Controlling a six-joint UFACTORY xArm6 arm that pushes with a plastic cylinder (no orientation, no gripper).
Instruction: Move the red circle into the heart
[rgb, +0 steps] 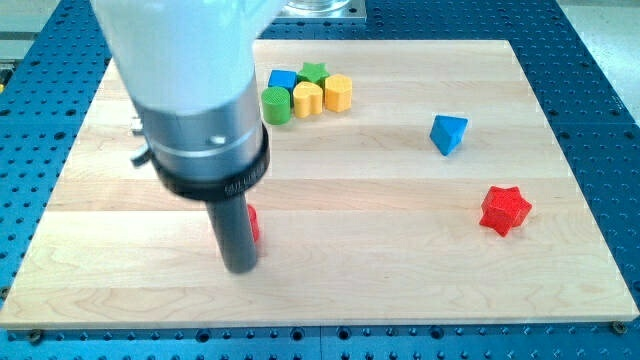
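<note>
Red shows only as a sliver of the red circle (255, 224), touching the right side of my rod just above my tip (240, 268), low on the wooden board's (400, 260) left half. No claw exists here to open or close. Well apart at the top sits the yellow heart (307, 99), clustered with a green cylinder (276, 104), blue block (283, 79), green star (314, 72) and yellow hexagon (338, 92); a blue triangle (448, 133) and red star (504, 209) lie right.
</note>
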